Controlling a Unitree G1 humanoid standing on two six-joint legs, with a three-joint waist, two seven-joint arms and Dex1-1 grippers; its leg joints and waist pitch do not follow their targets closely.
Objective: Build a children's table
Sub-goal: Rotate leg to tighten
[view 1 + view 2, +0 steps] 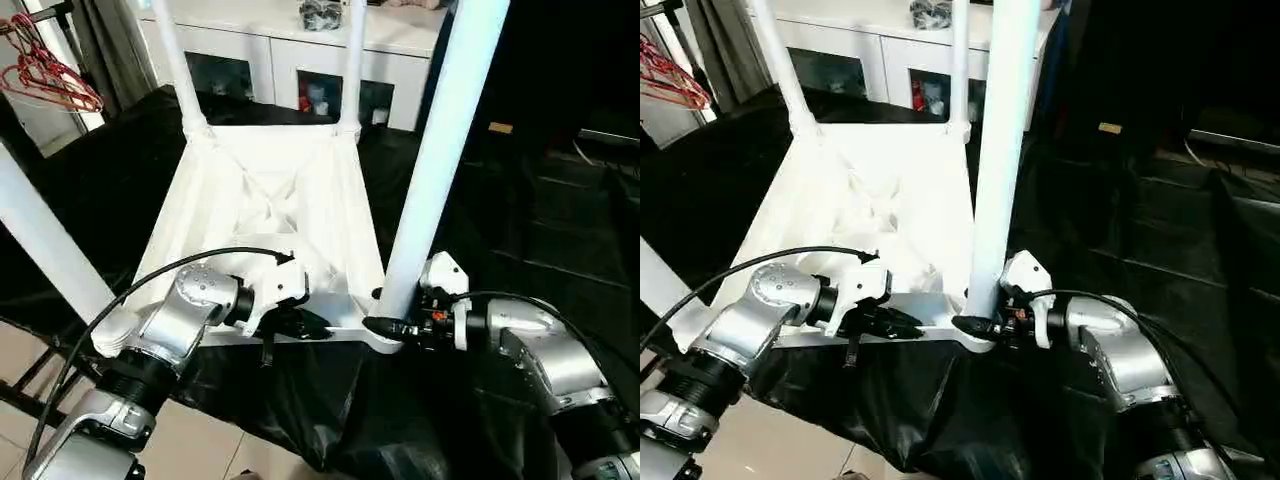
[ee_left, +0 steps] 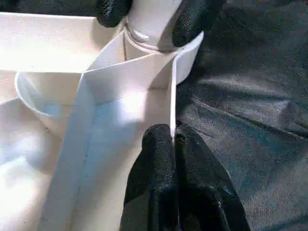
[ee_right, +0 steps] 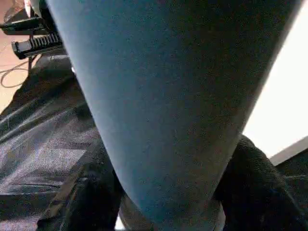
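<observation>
1. The children's table (image 1: 270, 200) is lying upside down on the black cloth (image 1: 520, 230), ribbed underside facing up, with legs standing up from its corner sockets.
2. The two far legs are rising toward the white cabinet (image 1: 290, 50) at the back; another leg (image 1: 45, 245) is slanting out at the near left corner.
3. The near right leg (image 1: 440, 150) is standing tall in its socket, right in front of the head camera.
4. The right gripper (image 1: 385, 327) is sitting at the very base of that leg, one black finger on either side of the tube, just above the socket. In the right wrist view the two fingers (image 3: 82, 192) are hugging the leg from both sides, so it is grasping the leg.
5. The left gripper (image 1: 300, 322) is working the near edge of the top, beside that same corner. Its fingers (image 2: 159, 163) are clenched together on the thin white rim wall (image 2: 172, 91).
6. Red hangers (image 1: 45, 70) are dangling at the far left.
</observation>
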